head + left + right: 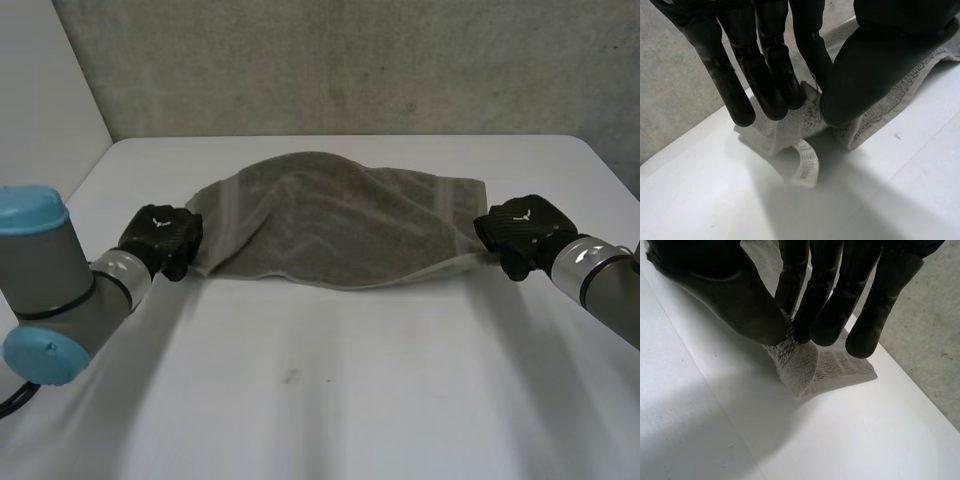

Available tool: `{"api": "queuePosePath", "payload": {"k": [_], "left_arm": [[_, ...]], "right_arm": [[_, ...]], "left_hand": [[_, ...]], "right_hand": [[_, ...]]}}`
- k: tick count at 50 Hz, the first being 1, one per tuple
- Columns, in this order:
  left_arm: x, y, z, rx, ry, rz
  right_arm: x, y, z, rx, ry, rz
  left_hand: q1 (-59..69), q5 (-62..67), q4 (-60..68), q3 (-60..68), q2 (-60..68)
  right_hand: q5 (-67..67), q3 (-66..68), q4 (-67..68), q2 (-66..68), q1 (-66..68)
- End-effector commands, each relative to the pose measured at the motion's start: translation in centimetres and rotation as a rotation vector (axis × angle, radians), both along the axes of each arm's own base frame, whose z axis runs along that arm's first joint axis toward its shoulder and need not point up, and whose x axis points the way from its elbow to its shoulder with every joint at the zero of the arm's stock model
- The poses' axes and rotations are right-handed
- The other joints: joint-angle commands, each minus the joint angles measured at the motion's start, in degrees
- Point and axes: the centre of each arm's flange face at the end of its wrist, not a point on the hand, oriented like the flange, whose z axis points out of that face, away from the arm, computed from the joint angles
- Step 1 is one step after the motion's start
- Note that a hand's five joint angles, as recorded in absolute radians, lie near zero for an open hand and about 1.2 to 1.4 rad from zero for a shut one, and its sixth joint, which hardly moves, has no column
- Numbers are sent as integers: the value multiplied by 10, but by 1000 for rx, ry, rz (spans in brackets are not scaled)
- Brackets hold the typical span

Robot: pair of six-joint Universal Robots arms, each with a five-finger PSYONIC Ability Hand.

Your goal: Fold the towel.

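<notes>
1. Left hand (865, 75): closed on the towel (330, 215). Thumb and fingers (767, 85) pinch a bunched corner at the towel's near left end. A white label (808, 167) hangs just under the pinch.
2. Right hand (740, 305): same grip. Thumb is pressed against the fingers (825, 315), with the near right corner pinched between them. Cloth drops from the pinch down to the table (320, 400).
3. Towel is strung between the two hands across the far half of the table. Near edge is raised and sags a little mid-span. The middle is humped, and the far part rests on the table short of the back wall (350, 60).
4. Done, as I read it: both near corners are gripped and the near edge is lifted. This looks like the first fold in progress.
5. I can't confirm any finished fold. The near edge is not lying on the far edge, and the cloth is humped rather than flat.
6. Left to do, my guess:
   - carry the near edge over to the far edge
   - lay it flat and let go
   - probably a second fold across, end to end
7. Risk: both pinches hold only a small bunch of cloth. A corner could slip out if the arms pull apart and tighten the span.
</notes>
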Motion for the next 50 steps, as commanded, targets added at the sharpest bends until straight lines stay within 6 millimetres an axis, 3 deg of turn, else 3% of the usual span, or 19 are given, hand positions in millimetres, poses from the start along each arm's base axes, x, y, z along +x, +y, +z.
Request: {"api": "queuePosePath", "payload": {"k": [1,5,9,16,20,21,22,23,27,37,50], "left_arm": [[-2,-5,-6,-91,-28,-17],[-2,-11,-13,-122,-75,-28],[1,-11,-14,-126,-101,-27],[7,-3,11,-176,-87,-49],[9,-1,17,-189,-80,-69],[8,0,16,-187,-80,-77],[8,0,16,-187,-80,-77],[8,3,14,-178,-81,-82],[7,6,7,-157,-84,-88],[5,7,-7,-120,-90,-100],[3,-13,-27,-102,-93,-96]], "right_arm": [[-1,-1,1,-3,-2,-1],[-2,-1,2,11,-21,-3],[-6,-3,5,22,-41,-19],[-9,10,37,12,-55,0],[-13,11,40,23,-59,-1],[-15,11,39,28,-61,-4],[-15,11,38,31,-62,0],[-15,11,38,31,-62,0],[-14,11,35,38,-62,3],[-15,8,29,51,-58,0],[-20,2,30,37,-64,-19]], "left_hand": [[76,74,76,76,76],[166,164,166,166,166],[167,165,166,167,167],[167,165,166,167,167],[167,165,166,167,167],[-16,-18,-17,-16,-16],[-18,-20,-19,-18,-18],[-123,-125,-124,-123,-123],[-219,-221,-220,-219,-220],[-304,-306,-304,-304,-304],[-289,-291,-289,-289,-289]], "right_hand": [[38,34,32,42,37],[38,34,32,42,37],[38,34,32,42,37],[38,34,32,42,37],[38,34,32,42,37],[38,34,32,42,37],[38,34,32,42,37],[38,34,32,42,37],[38,34,32,42,37],[38,34,32,42,37],[38,34,32,42,37]]}}
